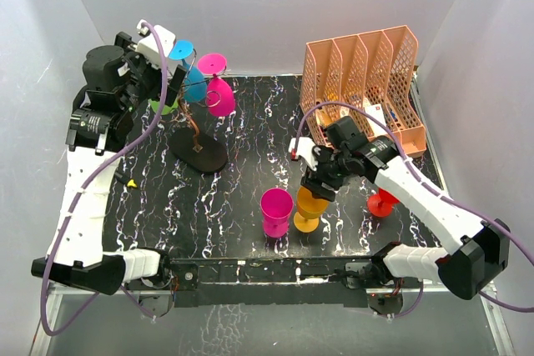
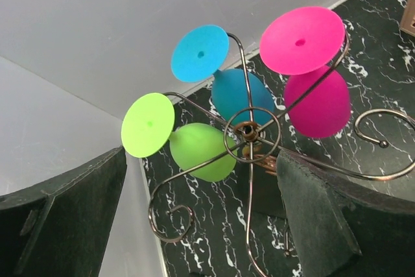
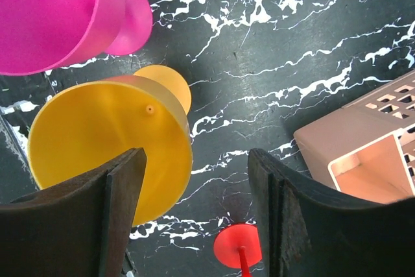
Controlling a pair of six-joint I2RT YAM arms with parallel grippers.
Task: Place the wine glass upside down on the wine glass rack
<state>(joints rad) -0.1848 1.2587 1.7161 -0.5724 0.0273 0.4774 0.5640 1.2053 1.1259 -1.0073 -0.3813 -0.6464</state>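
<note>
The wine glass rack [image 1: 198, 154] stands at the back left on its black disc base. Blue [image 1: 190, 81], magenta [image 1: 219, 93] and green [image 1: 163, 106] glasses hang upside down from its wire arms. In the left wrist view the rack's hub [image 2: 249, 133] sits between my fingers with the green glass [image 2: 194, 150] beside it. My left gripper [image 1: 158, 81] [image 2: 207, 225] is open and empty above the rack. My right gripper [image 1: 321, 183] [image 3: 194, 225] is open just above an upright orange wine glass [image 1: 310, 206] [image 3: 110, 147], whose rim lies by the left finger.
An upright magenta glass [image 1: 276, 212] [image 3: 58, 11] stands left of the orange one. A red glass [image 1: 382, 202] [image 3: 238, 246] is to its right. The peach slotted organizer [image 1: 367, 89] [image 3: 363, 141] stands at the back right. White walls surround the marbled table.
</note>
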